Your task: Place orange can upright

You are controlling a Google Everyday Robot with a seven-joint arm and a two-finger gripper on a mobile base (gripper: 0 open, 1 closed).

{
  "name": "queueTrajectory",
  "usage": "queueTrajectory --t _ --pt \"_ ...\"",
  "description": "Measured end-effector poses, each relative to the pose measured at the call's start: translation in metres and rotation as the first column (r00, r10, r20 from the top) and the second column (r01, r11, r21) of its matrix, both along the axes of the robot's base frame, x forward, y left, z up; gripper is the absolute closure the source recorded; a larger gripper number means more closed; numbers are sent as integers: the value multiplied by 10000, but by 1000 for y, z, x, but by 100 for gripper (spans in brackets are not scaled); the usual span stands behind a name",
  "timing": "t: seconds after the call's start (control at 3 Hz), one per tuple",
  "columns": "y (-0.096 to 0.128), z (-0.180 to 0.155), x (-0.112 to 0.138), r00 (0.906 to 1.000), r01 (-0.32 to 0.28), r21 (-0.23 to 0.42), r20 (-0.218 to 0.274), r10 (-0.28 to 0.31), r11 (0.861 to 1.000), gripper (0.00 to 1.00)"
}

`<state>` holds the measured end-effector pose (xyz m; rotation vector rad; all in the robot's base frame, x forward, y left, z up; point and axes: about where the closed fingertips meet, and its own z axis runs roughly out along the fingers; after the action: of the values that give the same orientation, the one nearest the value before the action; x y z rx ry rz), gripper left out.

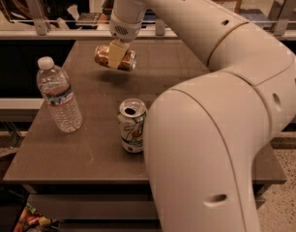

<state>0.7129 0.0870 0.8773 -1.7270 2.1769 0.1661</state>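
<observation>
Okay, on my feed the tool [117,57] is up at the upper left. It sits over the far part of the table [90,153], pointing down from a rounded wrist. From there the arm [225,81] runs right across the top, bends at a big elbow and drops down the right side. It fills the near right of my view.

The tool is closed on the orange can [101,55]. Its fingers [116,53] pinch the can across the middle, and one pale finger crosses the front. The can lies on its side, long axis left to right, with a silver end showing at the right. It hangs clear of the table, its shadow on the top just below.

Containers, left to right. A clear water bottle [58,98] with a white cap stands upright near the left edge, a label around its upper part. Then a white-and-green 7UP can [132,127] stands upright toward the front, its opening dark on top, just beside the arm's big lower link. The two stand apart, and the orange can is farther back, between them.

The table is dark brown and flat, with a lower shelf under the front edge. Behind it runs a rail with metal posts [34,6]. There's speckled floor [288,153] at the right and something colourful [29,220] at the lower left corner.
</observation>
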Motion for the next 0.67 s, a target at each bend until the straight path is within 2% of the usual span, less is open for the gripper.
queueTrajectory --t 0.33,0.67 --pt "-16 49 -29 9976 -462 790 554 419 9958 100" --pt "-25 88 -37 9883 -997 1605 1305 790 9820 100"
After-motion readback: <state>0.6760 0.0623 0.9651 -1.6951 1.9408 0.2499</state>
